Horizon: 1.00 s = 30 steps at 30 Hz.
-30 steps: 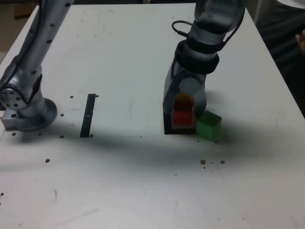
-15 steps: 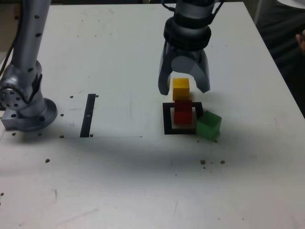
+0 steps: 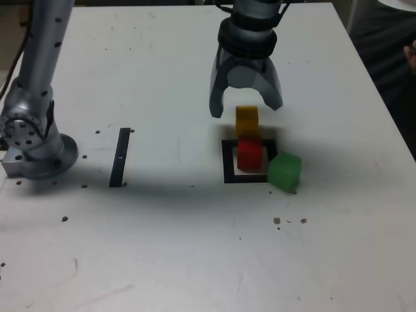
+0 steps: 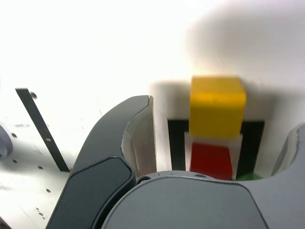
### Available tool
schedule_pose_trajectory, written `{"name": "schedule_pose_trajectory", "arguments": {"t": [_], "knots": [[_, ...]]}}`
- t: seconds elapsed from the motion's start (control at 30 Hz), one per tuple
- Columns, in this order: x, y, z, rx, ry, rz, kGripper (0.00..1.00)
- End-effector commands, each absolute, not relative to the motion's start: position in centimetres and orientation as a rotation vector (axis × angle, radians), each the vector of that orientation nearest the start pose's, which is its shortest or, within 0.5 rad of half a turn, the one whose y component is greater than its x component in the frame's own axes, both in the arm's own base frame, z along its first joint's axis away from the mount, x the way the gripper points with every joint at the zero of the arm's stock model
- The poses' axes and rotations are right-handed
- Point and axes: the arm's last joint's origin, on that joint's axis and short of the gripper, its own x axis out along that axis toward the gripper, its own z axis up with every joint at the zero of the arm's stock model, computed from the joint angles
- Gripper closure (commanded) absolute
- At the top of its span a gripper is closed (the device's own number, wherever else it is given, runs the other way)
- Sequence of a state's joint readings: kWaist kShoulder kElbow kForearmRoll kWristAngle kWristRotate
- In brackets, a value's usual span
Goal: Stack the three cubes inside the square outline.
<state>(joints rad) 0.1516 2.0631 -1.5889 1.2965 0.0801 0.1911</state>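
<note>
Cubes, all three of them, are on the table [image 3: 156, 240] side of our pincer [image 3: 246, 107], none of them in its grip. Our pincer's wide open, jaws spread apart, hanging just above the yellow cube [image 3: 247, 121] in the exterior view. That yellow one sits on the table behind the red cube [image 3: 249, 153], which we've got inside the square outline [image 3: 229, 170]. The green cube [image 3: 285, 171] is further from the pincer, down at the outline's corner on the exterior view's right, sitting turned at an angle.
</note>
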Motion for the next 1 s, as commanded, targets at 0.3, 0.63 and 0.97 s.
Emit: {"name": "schedule_pose_trajectory", "arguments": {"t": [0.3, 0.63, 0.97], "knots": [[36.7, 8.0, 22.4, 0.043, 1.824, -0.065, 0.11], [37.3, 7.8, 21.3, 0.019, 1.835, -0.078, 0.44], [37.8, 7.4, 21.1, 0.052, 1.819, -0.071, 0.70]]}}
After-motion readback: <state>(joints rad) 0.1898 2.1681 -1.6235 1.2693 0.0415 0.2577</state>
